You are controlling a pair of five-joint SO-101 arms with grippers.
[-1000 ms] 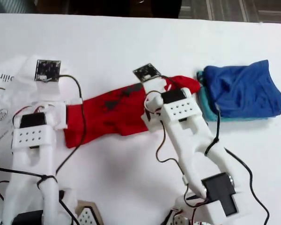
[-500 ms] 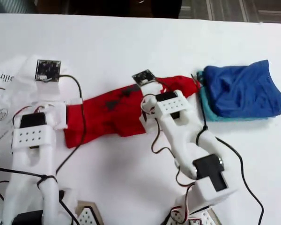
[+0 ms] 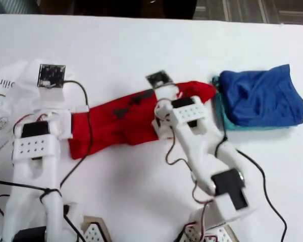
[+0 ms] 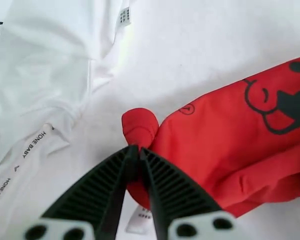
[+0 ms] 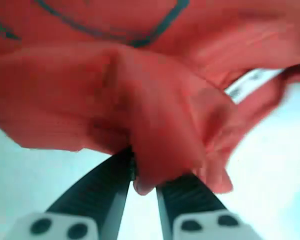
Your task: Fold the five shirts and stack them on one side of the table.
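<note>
Left claw (image 4: 138, 150) is clamped on one end of the red cloth shirt with a black drawing (image 3: 116, 123). My right claw (image 5: 145, 175) is clamped on a bunch of it at the other end. I see it stretched across the white table (image 3: 141, 45). A folded dark blue shirt (image 3: 262, 96) sits on a folded teal shirt (image 3: 222, 121) near the right claw. A crumpled white shirt (image 3: 10, 96) lies by the left arm (image 3: 33, 166).

A white table (image 3: 141, 45) spreads wide under bright, even light. Just past its far edge runs a dark, shadowed strip (image 3: 116, 6), and toward the far right a grey tiled floor (image 3: 242, 10) shows beyond it.
</note>
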